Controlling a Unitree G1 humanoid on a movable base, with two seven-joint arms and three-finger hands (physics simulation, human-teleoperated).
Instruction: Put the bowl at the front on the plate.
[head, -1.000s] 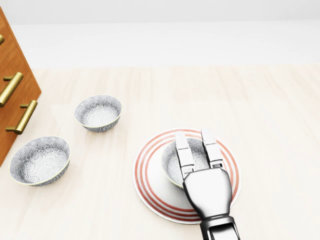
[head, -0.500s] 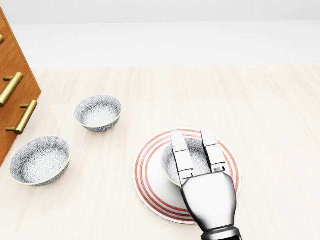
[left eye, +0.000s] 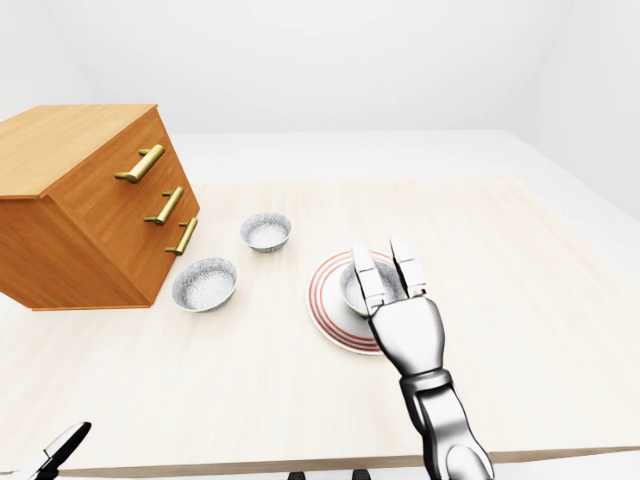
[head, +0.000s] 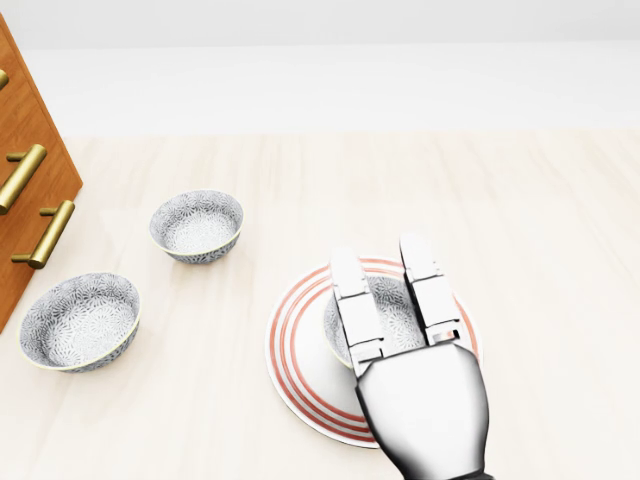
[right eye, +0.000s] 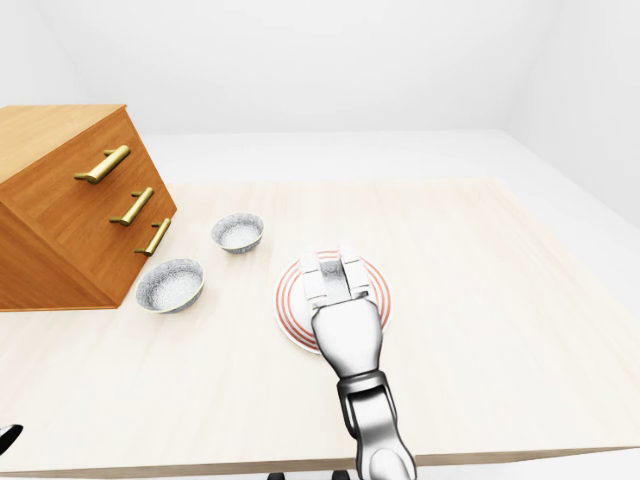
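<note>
Bowl: on plate — beneath right hand, just past its palm
Grip: 2 fingers straight, apart — holding nothing

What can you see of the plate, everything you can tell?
The plate is round and white with red rings near its rim, glossy like ceramic. It lies flat on the pale wooden table. A patterned grey bowl sits upright at its middle. The right hand, fingers open, hides its lower right part in the head view.
</note>
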